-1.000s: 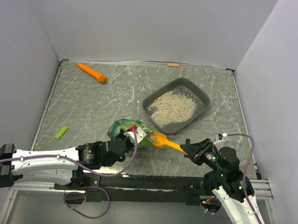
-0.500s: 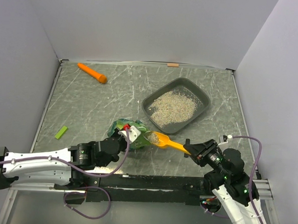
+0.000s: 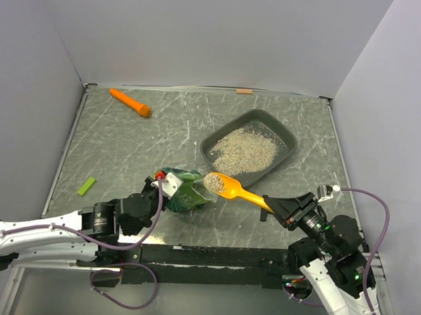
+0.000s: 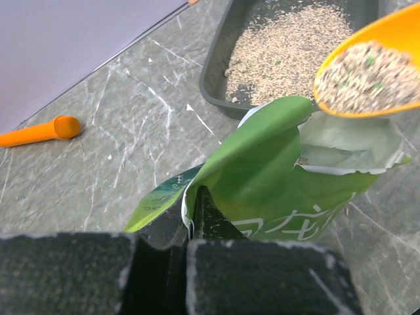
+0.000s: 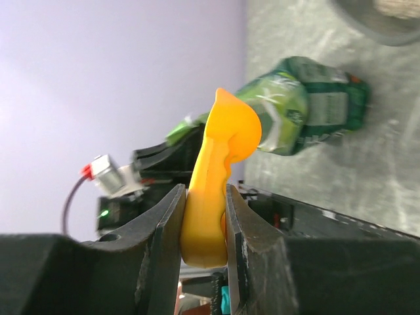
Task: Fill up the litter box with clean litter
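1. Left gripper (image 3: 168,187) clamped tight on the green bag (image 3: 189,196) at its edge;
2. orange scoop (image 3: 228,188), heaped with clean litter (image 3: 213,180), handle nipped by the right gripper (image 3: 269,205), jaws part-open;
3. litter box (image 3: 291,143) lies just beyond the scoop's bowl, far-right; right arm nearer.

plain lilac-grey walls (image 3: 203,37) enclose a grey marbled tabletop (image 3: 126,146) (white veins throughout).
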